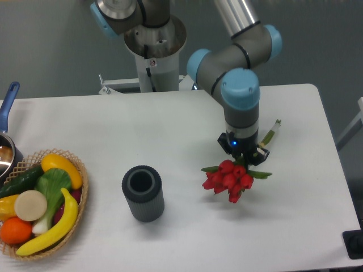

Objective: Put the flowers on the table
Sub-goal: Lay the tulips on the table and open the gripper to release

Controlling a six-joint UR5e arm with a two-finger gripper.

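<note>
The flowers (228, 179), a bunch of red tulips with green stems, hang tilted just above the white table (187, 130), right of its middle. The heads point down and to the left; the stem ends (271, 132) stick up to the right. My gripper (244, 154) is shut on the stems right behind the heads. Its fingertips are partly hidden by the leaves. A faint shadow lies on the table below the bunch.
A dark grey ribbed cylinder vase (143, 193) stands upright left of the flowers. A wicker basket (76, 212) of fruit and vegetables sits at the front left edge. A pot with a blue handle (8, 102) is at the far left.
</note>
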